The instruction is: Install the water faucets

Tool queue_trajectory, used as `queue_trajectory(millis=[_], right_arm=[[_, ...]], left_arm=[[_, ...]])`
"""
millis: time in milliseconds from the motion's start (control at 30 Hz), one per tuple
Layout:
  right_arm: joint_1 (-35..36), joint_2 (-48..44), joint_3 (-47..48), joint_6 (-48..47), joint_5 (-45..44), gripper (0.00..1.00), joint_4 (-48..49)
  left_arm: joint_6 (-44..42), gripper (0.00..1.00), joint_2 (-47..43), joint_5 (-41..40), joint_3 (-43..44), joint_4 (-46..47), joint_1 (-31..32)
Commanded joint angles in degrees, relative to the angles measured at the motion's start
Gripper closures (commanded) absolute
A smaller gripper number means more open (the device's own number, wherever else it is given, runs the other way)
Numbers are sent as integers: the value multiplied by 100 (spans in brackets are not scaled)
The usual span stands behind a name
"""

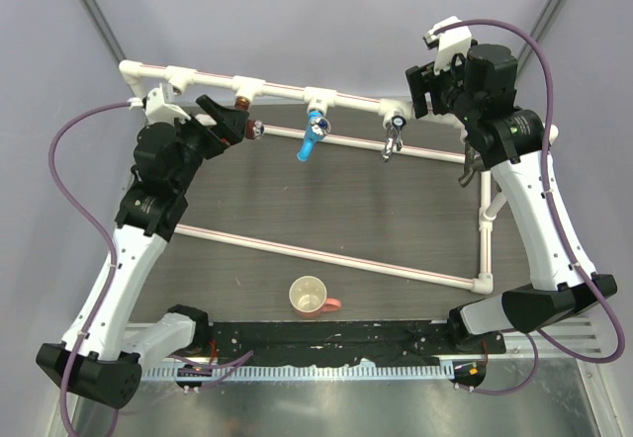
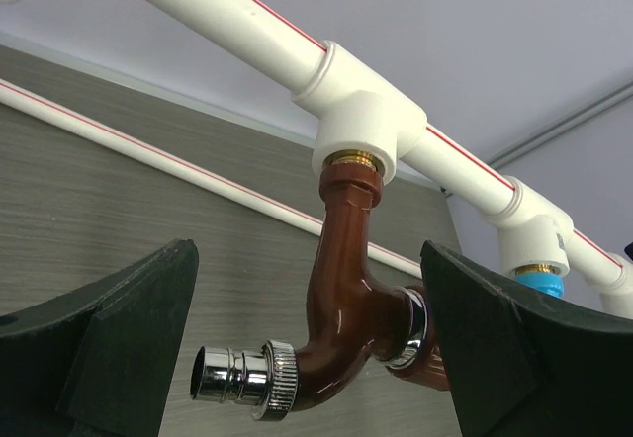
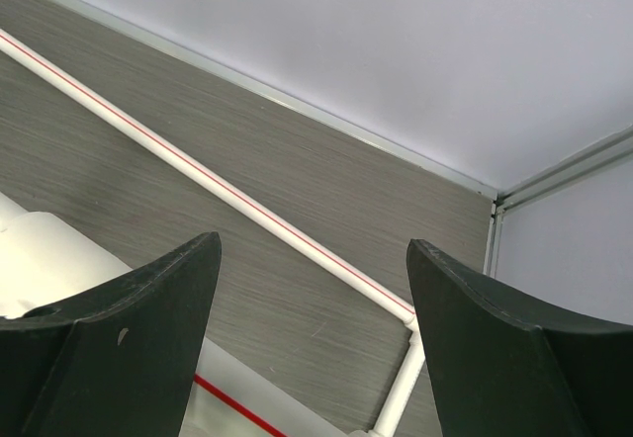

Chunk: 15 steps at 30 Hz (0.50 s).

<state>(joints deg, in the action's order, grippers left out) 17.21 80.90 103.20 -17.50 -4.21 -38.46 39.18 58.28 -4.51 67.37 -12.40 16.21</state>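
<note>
Copper-coloured faucet (image 2: pixel 341 294) between wide-spread fingers (image 2: pixel 119 343) of left end effector (image 2: pixel 307 259)

No legible text, label, brand or number in any view. Only marking: a thin red stripe along the pipes (image 2: pixel 218 17), without lettering.

Overhead cam sits high behind the arm bases, looking down on the whole dark wood-grain bench (image 1: pixel 376 210). Left wrist cam is super close, tilted down at the glossy reddish-brown faucet (image 2: pixel 341 299) under the white red-striped plastic pipe rail (image 2: pixel 247 22). Right wrist cam looks down across the bench toward a corner. All three share bench top and pipework.
</note>
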Motion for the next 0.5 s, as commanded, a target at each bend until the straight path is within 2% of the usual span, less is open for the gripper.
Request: queue_trajectory(millis=[0, 367, 467], right_arm=[[221, 259, -177, 1, 447, 17, -857], [221, 268, -177, 9, 447, 18, -865], [230, 259, -177, 18, 447, 18, -857]], left_arm=[[143, 1, 52, 425, 206, 178, -21], [230, 2, -194, 679, -22, -78, -12], [257, 7, -238, 715, -66, -52, -12]])
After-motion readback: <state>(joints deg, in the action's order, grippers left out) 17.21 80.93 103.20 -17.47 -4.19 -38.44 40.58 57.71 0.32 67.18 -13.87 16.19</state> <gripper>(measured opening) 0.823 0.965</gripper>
